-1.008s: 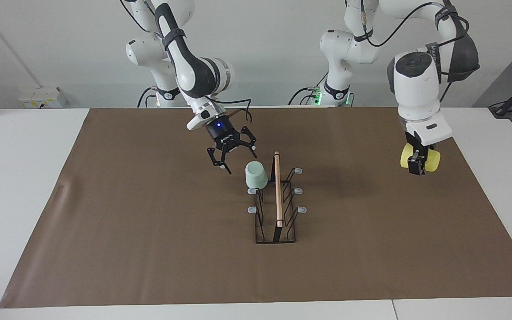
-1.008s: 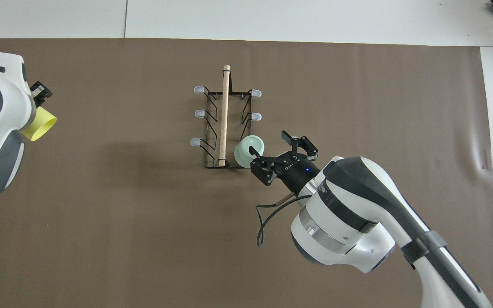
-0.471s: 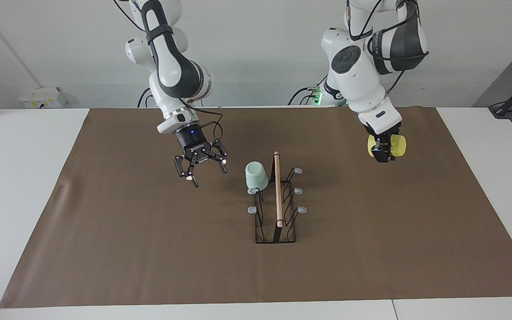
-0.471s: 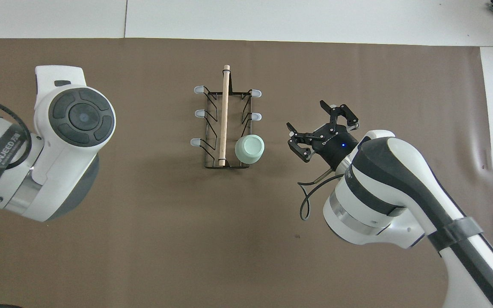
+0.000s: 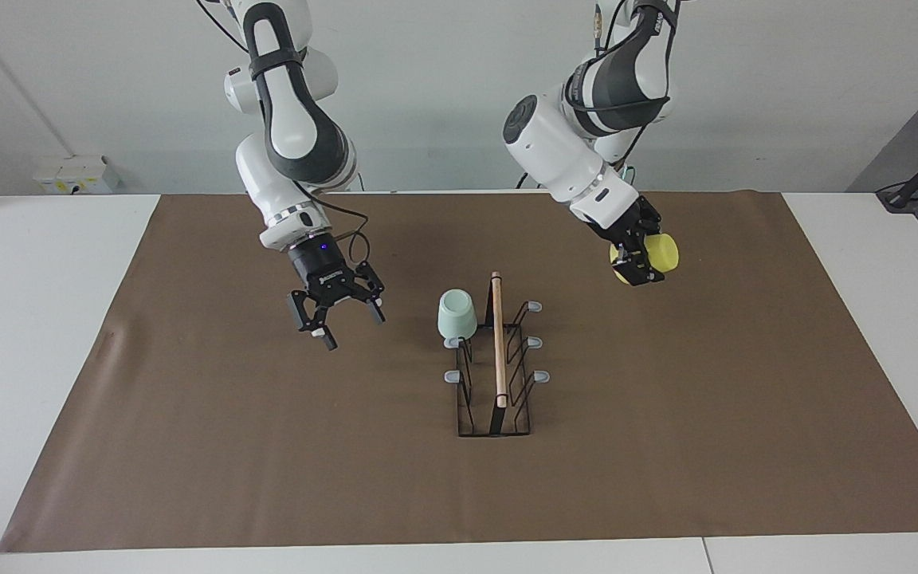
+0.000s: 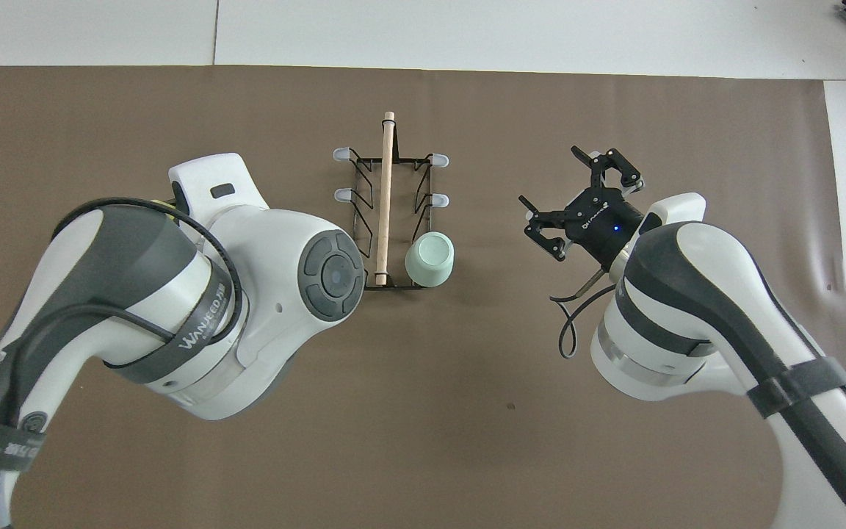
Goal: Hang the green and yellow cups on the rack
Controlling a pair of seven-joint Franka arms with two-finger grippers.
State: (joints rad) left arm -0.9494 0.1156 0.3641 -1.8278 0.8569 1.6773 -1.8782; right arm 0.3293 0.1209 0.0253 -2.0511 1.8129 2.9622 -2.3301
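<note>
Paper (image 5: 188, 446), brown and wide, covers the middle of the table (image 5: 45, 335), and on it we see everything that matters. We are at the second half of the job, as we judge it: one cup is hung and the other is in the air.

The rack (image 5: 496, 399) stands at the centre of the paper, its wooden rod (image 5: 497, 339) running along the top, toward and away from the robots. The green cup (image 5: 457, 313) sits upside down on the prong nearest the robots on the side facing the right arm's end of the table; in the overhead view it shows as a pale round beside the rod (image 6: 430, 258). The other five prongs are bare.

The left gripper (image 5: 639, 263) hangs over the paper toward the left arm's end of the table, off to the side of the rack, and we see its fingers clenched on the yellow cup (image 5: 661, 253), which lies tilted on its side in the grip. From overhead the arm's own body hides both.

The right gripper (image 5: 337, 313) is over bare paper toward the right arm's end, near the green cup but apart from it, jaws spread and holding nothing; it is moving away from the rack.

Next, we think, the left arm must carry the yellow cup to a free prong on its own side, turn the mouth downward over the grey tip (image 5: 535, 306), lower it, then let go.
</note>
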